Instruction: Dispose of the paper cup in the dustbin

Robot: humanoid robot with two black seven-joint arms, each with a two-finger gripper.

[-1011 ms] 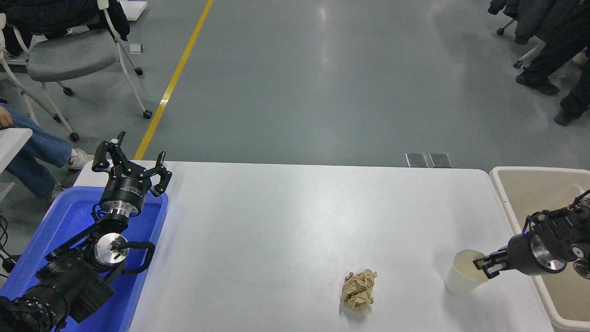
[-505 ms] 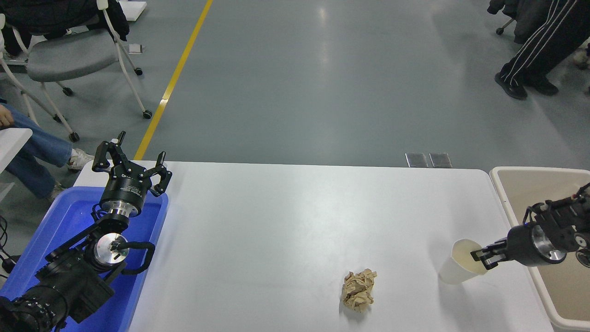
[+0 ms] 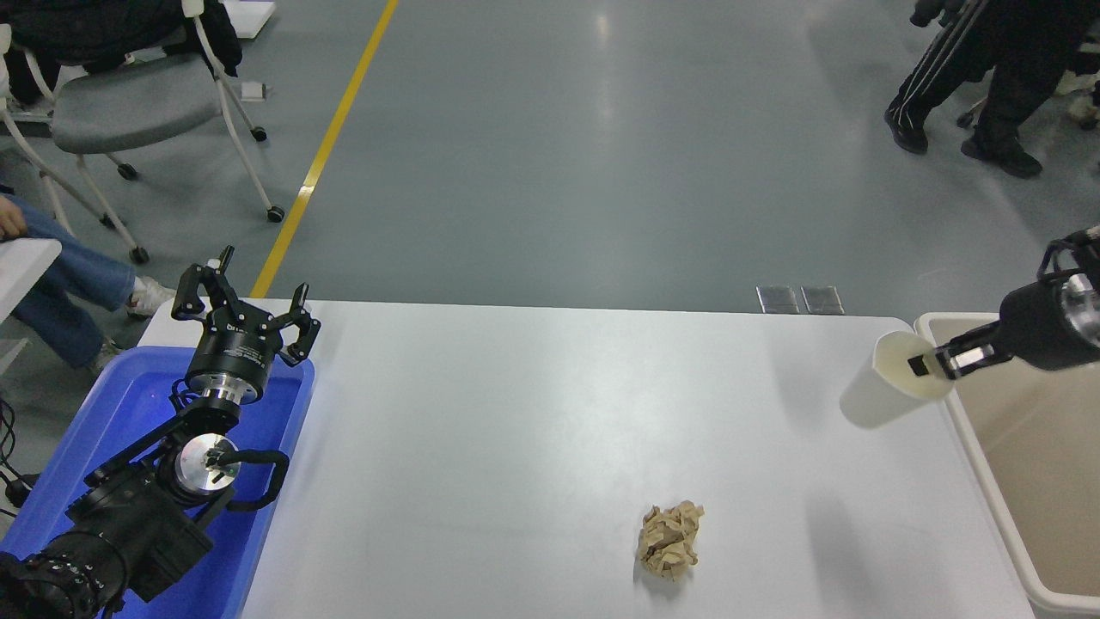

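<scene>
Right gripper [image 3: 932,364] pinches the rim of the paper cup [image 3: 894,380], which is tilted in the air just beside the dustbin [image 3: 988,438]. Left gripper [image 3: 241,311] is spread, parked far from the dustbin.

white paper cup [image 3: 885,391], beige dustbin [image 3: 1031,481]

A: Where's the paper cup [image 3: 885,389]?
B: Far right of the worktop [image 3: 533,413], above it, tilted, rim pinched by the right gripper [image 3: 932,364], just left of the dustbin [image 3: 962,430].
A: Dustbin?
B: Off the worktop's right edge.
A: Rest?
B: Paper ball [image 3: 669,540] on the worktop, near side, right of centre, well apart from the cup. Tub [image 3: 103,413] at the left edge; left gripper [image 3: 245,305] over its far end.
</scene>
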